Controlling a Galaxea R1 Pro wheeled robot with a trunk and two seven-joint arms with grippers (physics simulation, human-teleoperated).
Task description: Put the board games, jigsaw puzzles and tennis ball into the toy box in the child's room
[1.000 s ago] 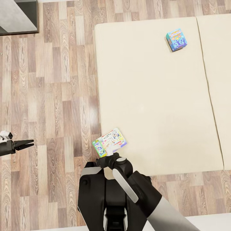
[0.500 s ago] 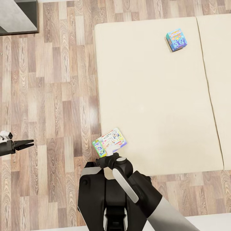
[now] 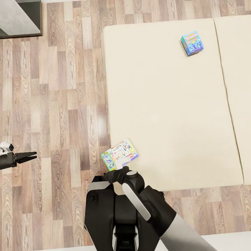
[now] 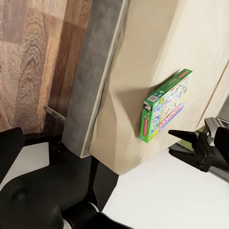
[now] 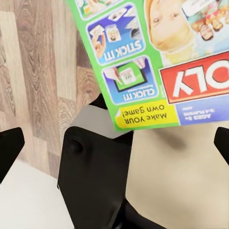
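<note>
Two board games lie on the bed [image 3: 167,104]. The white one with multicoloured edges [image 3: 119,154] sits at the mattress's near left corner, and the small teal-blue one [image 3: 191,43] lies far off toward the back. My right gripper [image 3: 118,164] is just short of the white game's near edge. In the right wrist view the right gripper [image 5: 114,148] is open, and the green-edged game [image 5: 157,62] sits just beyond its fingertips [image 5: 9,148]. My left gripper [image 3: 34,156] hovers over the floor at the left, open and empty; the game [image 4: 164,107] shows from its side.
Wood-plank floor [image 3: 62,104] runs along the bed's left side. A dark-grey piece of furniture [image 3: 17,17] fills the far left corner. My black trunk [image 3: 111,216] stands against the bed's near edge. The grey bed frame [image 4: 93,81] runs under the mattress.
</note>
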